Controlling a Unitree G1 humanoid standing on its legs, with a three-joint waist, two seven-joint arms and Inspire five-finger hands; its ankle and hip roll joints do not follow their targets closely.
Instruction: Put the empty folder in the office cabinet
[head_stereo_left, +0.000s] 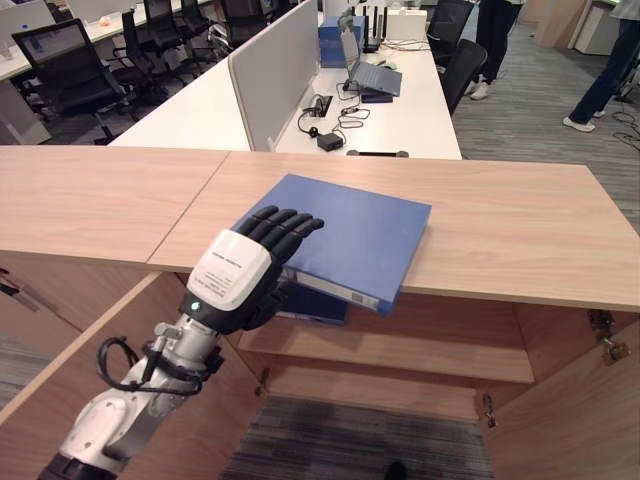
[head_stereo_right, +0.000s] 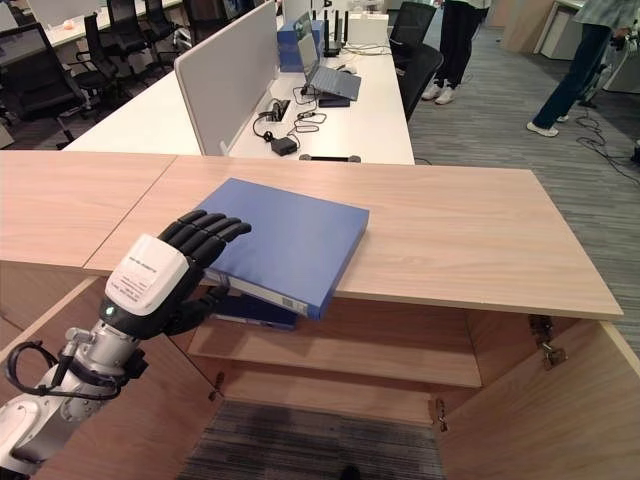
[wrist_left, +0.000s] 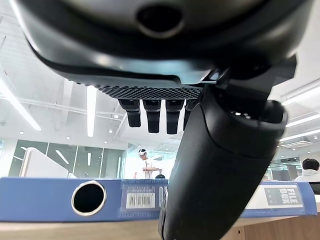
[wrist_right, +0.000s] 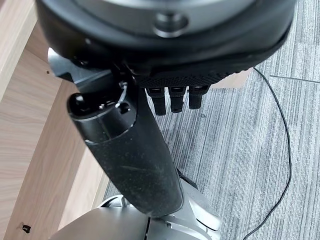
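Note:
A blue folder (head_stereo_left: 350, 235) lies flat on the wooden cabinet top (head_stereo_left: 520, 230), its labelled spine (wrist_left: 45, 197) sticking out over the front edge. My left hand (head_stereo_left: 235, 275) is at the folder's near left corner. Its fingers (head_stereo_left: 285, 225) reach over the cover, nearly straight, with a gap above the folder in the left wrist view. The thumb (wrist_left: 220, 165) crosses in front of the spine and points down. The hand is open. My right hand (wrist_right: 165, 50) hangs open beside the cabinet, above grey carpet.
The cabinet stands open below the top, with a left door (head_stereo_left: 60, 380) and a right door (head_stereo_left: 580, 400) swung out. A darker blue folder (head_stereo_left: 310, 305) lies on the upper shelf (head_stereo_left: 400, 350). Behind are a desk with a laptop (head_stereo_left: 375, 75), chairs and standing people (head_stereo_left: 600, 70).

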